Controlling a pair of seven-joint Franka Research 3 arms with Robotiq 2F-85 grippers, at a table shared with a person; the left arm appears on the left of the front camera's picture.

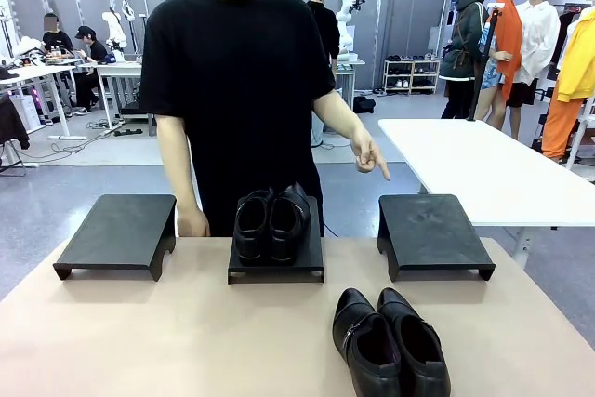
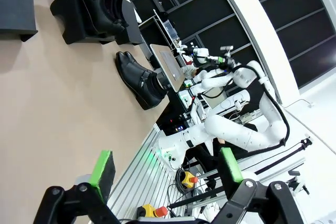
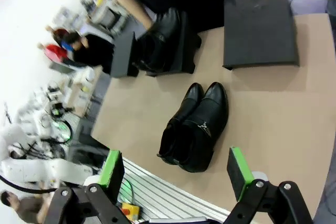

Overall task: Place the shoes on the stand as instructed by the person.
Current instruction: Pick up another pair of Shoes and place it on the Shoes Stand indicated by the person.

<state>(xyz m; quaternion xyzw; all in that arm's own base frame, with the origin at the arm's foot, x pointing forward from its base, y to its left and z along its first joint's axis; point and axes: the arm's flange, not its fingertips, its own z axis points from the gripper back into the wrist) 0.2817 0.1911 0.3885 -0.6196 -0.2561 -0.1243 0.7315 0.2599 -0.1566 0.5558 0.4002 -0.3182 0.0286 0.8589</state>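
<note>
Front view: the person (image 1: 232,90) points a hand (image 1: 370,155) at the right stand (image 1: 432,230), bare like the left stand (image 1: 119,230); one strap pair (image 1: 271,222) sits on the middle stand (image 1: 275,270), the other at the near edge of the table (image 1: 139,332). Left wrist view: our left gripper (image 2: 166,167) hangs jaws apart, empty. Right wrist view: our right gripper (image 3: 174,169), equally wide, faces the strap pair on the table. We fear glossy leather slipping, splitting the pair

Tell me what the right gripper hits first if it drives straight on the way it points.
Likely the strapped pair of shoes on the table: it lies straight ahead of the open right gripper. Depth is unclear; it might touch the table just short of them.
</note>
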